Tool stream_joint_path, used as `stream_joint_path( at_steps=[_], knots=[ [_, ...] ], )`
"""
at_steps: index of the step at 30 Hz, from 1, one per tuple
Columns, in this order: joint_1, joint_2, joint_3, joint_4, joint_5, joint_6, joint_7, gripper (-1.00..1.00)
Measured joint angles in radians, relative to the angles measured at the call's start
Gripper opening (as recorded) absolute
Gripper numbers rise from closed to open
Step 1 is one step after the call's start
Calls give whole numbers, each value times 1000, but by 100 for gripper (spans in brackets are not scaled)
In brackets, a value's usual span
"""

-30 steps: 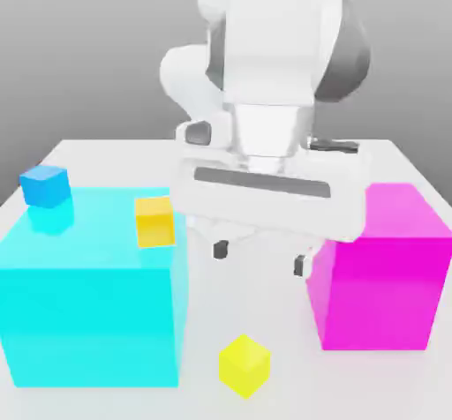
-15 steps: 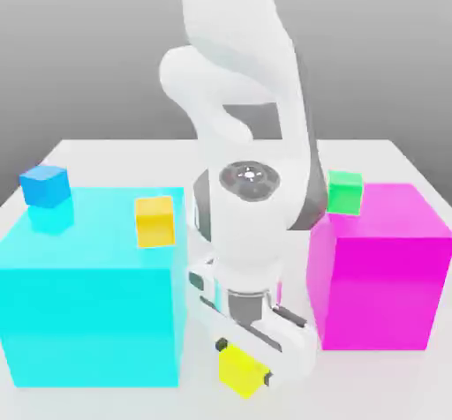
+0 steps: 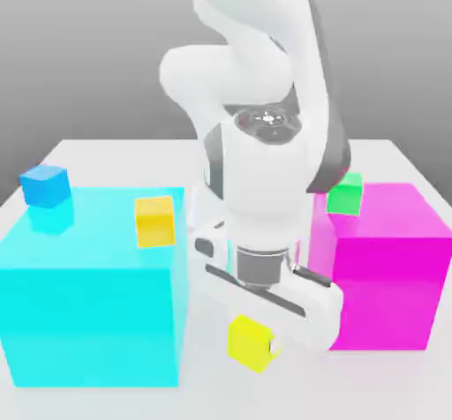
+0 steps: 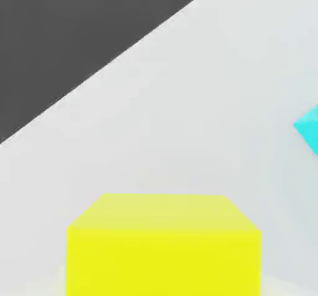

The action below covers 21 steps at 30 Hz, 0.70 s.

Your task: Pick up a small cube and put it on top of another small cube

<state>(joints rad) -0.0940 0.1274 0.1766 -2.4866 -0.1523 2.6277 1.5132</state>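
A white Panda arm bends low at the centre of the exterior view, its gripper clamped on the small lemon-yellow cube, in the lower middle of the frame, between the big cyan block on the left and the big magenta block on the right. The cube appears to hang just clear of the white table; the hand view has its yellow face at the bottom centre, with pale tabletop beyond. The pick looks done and the carry is in hand. Next comes a lift high enough to clear a big block, then a square set-down on a small cube: amber-yellow or blue on the cyan block, or green on the magenta. Which is meant cannot be told. The fingers are mostly hidden behind the hand, and the arm partly covers the green cube.
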Motion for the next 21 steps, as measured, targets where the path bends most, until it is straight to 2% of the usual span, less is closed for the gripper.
stream_joint_path(
  at_steps=[6, 15, 18, 21],
  knots=[
    [-67, -198, -34, 26, -2, -230, -167, -100],
    [-98, -524, -145, 25, 73, -557, -441, -100],
    [-108, -617, -197, -32, 126, -597, -491, -100],
    [-112, -599, -209, -107, 139, -505, -503, -100]
  ],
)
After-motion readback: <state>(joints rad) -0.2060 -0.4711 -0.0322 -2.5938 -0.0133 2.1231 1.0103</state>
